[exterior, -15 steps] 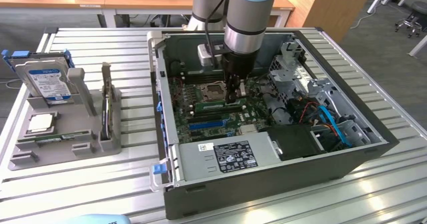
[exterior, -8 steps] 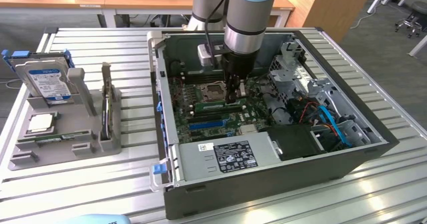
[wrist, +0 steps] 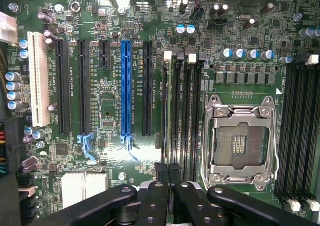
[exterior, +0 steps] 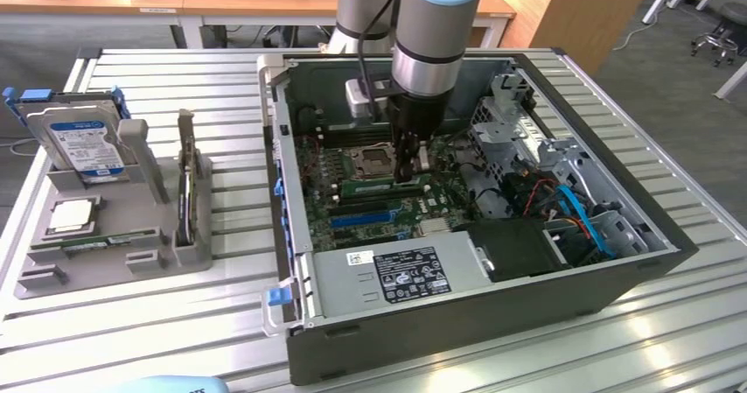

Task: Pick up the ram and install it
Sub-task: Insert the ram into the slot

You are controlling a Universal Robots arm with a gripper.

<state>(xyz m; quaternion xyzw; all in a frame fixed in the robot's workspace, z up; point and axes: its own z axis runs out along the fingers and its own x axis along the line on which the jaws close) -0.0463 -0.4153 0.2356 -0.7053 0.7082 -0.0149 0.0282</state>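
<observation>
Ram [exterior: 371, 185] — thin green stick on edge in a slot just beside the processor socket [exterior: 364, 159] | likely light, stiff, fragile; take by its long edges, not chips | gripper [exterior: 405, 176] fingers pressed together at one end — pinching or merely pressing, cannot tell

Ram [exterior: 371, 185]: long, narrow green stick, standing on its long edge on the motherboard [exterior: 386, 211] inside the open computer case [exterior: 491, 319], just beside the square processor socket [exterior: 364, 160], level along its length
</observation>
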